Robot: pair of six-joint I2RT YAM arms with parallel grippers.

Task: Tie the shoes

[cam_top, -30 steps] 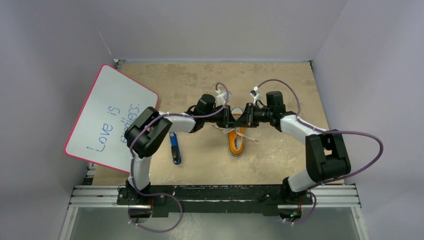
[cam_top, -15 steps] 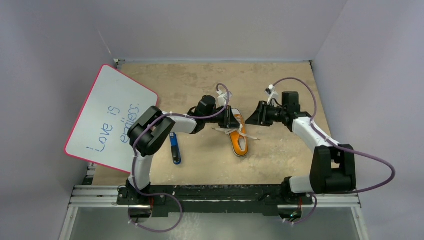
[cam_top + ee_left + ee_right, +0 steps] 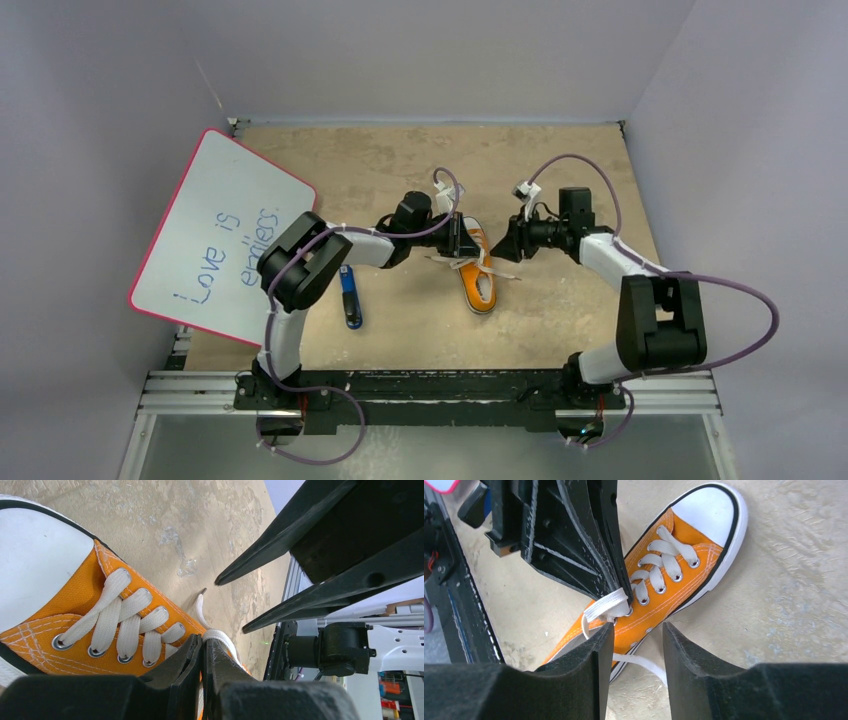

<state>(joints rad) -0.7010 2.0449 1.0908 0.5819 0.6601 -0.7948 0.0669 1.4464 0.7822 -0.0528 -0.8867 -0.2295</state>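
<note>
The orange sneaker (image 3: pixel 478 275) with white toe cap lies mid-table, toe toward the back. It also shows in the left wrist view (image 3: pixel 60 605) and the right wrist view (image 3: pixel 674 575). My left gripper (image 3: pixel 463 243) is shut on a white lace (image 3: pixel 217 636) just above the shoe's top eyelets. The pinched lace shows in the right wrist view (image 3: pixel 606 605). My right gripper (image 3: pixel 503 248) is open and empty, just right of the shoe; its gap (image 3: pixel 638 626) faces the shoe's side. A loose lace end (image 3: pixel 646 664) lies on the table below it.
A blue-and-black object (image 3: pixel 349 297) lies left of the shoe. A pink-rimmed whiteboard (image 3: pixel 225 235) with writing leans at the left edge. Grey walls enclose the table on three sides.
A second ago both grippers met over the shoe. The right gripper pulled away to the right, then came partway back toward the shoe. The shoe shifted slightly; the left gripper kept its hold.
</note>
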